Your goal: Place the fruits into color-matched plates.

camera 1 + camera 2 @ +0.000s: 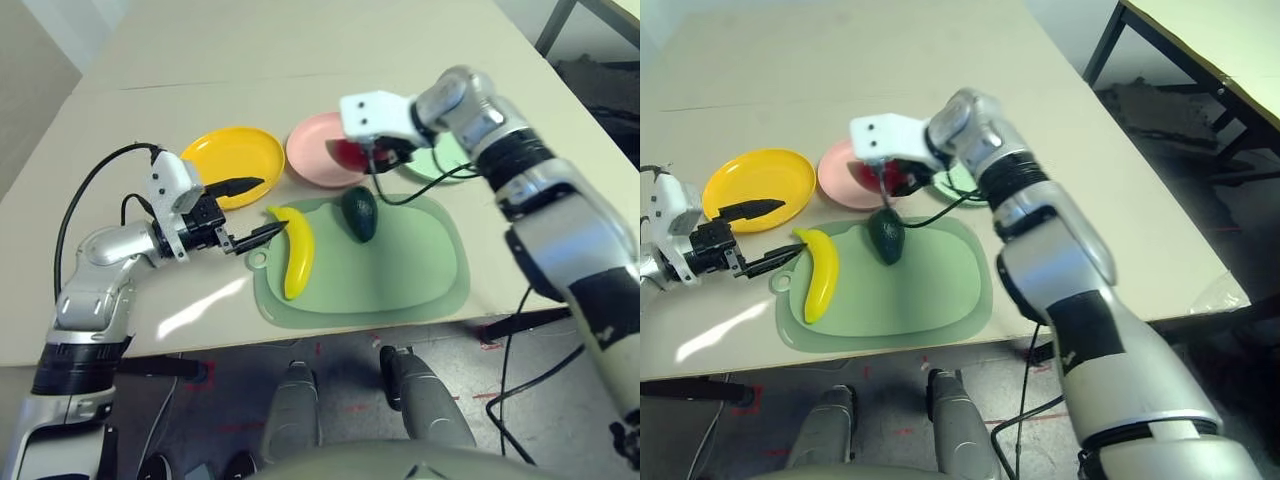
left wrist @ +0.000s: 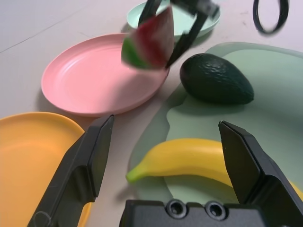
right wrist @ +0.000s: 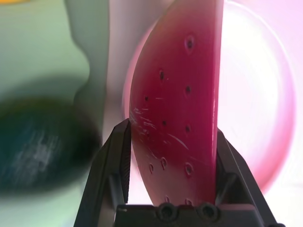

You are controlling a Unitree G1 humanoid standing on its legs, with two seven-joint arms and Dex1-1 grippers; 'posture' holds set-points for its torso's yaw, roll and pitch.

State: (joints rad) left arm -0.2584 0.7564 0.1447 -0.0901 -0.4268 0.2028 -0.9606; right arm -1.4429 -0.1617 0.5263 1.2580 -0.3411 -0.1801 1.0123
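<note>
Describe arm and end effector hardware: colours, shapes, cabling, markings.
Both arms: rounded silver-grey segments with black bands at the joints. White bracket at each wrist; the right one carries small dark dots. Black cables loop off both wrists. Left end effector: two black, angular, tapering fingers on a black base with two round screw sockets. Right end effector: same black fingers, base and paired sockets.

Left hand (image 2: 163, 125) gapes open; right hand (image 3: 173, 127) is clamped.

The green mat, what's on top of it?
On the green mat lie a yellow banana and a dark green avocado. The bits of mat right underneath them are covered, so I can't see those.
</note>
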